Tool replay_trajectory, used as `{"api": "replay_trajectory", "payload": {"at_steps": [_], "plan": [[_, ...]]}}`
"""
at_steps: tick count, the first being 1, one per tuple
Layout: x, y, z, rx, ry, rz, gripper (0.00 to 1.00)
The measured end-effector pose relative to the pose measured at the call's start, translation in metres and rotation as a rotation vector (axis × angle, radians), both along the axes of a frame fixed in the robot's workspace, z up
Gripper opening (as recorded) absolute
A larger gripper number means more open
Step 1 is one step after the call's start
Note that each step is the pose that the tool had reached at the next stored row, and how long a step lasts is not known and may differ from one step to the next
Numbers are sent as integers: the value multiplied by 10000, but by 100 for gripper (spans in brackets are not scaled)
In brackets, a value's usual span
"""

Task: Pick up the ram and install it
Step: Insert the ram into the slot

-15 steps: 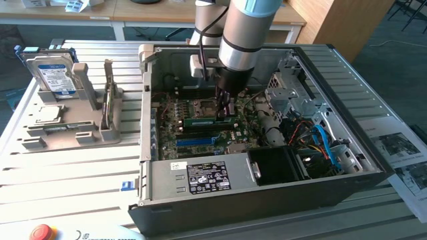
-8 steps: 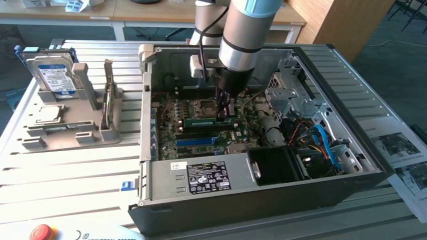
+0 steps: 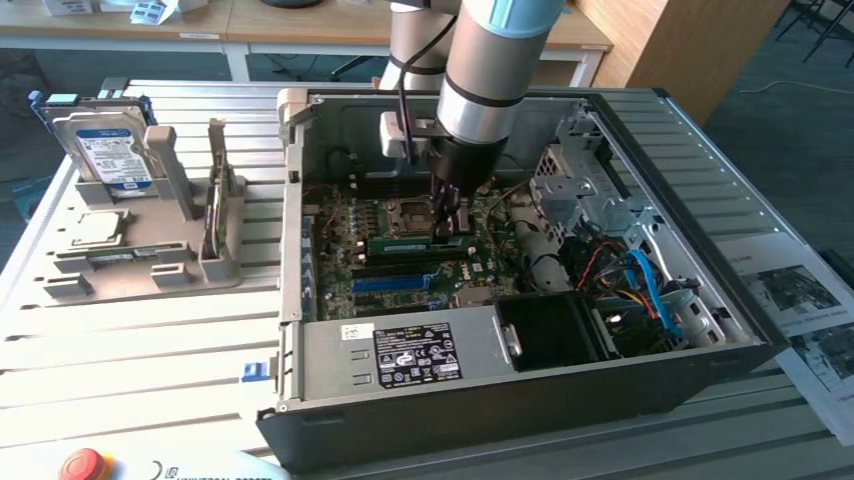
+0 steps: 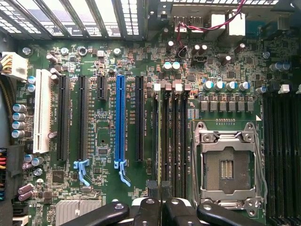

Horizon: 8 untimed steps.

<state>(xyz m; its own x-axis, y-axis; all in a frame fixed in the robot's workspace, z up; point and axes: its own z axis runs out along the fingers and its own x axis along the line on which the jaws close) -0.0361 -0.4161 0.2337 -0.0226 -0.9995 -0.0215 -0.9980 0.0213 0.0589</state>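
The ram (image 3: pixel 400 243) is a long green stick lying along the memory slots beside the processor socket (image 3: pixel 407 212), deep inside the open computer case (image 3: pixel 694 300). My gripper (image 3: pixel 451 232) reaches straight down into the case and is shut on the ram near its end on the exterior view's right. In the wrist view the ram (image 4: pixel 160 141) shows edge-on as a thin strip between the black fingers (image 4: pixel 146 207), lined up over the black memory slots (image 4: pixel 176 141). My gripper (image 4: pixel 160 193) pinches it from both sides. Whether the stick is seated in its slot I cannot tell.
A grey parts tray (image 3: pixel 134 270) on the exterior view's left holds a hard drive (image 3: pixel 104 150) and a silver processor chip (image 3: pixel 96 228). The power supply (image 3: pixel 400 355), a drive cage (image 3: pixel 587 190) and blue cables (image 3: pixel 647 285) crowd the case. A blue slot (image 4: pixel 120 122) sits nearby.
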Motion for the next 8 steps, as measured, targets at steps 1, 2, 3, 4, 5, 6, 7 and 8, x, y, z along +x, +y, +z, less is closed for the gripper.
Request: {"api": "replay_trajectory", "payload": {"at_steps": [1, 2, 3, 4, 5, 6, 7, 8], "plan": [[0, 0, 0, 1, 0, -1, 12], [-1, -1, -1, 3, -1, -1, 12], [-1, -3, -1, 3, -1, -2, 12], [-1, -5, -1, 2, 0, -3, 12], [-1, -5, -1, 1, 0, -2, 12], [0, -5, 0, 1, 0, 0, 12], [0, -6, 0, 0, 1, -1, 12], [0, -6, 0, 0, 0, -1, 12]]}}
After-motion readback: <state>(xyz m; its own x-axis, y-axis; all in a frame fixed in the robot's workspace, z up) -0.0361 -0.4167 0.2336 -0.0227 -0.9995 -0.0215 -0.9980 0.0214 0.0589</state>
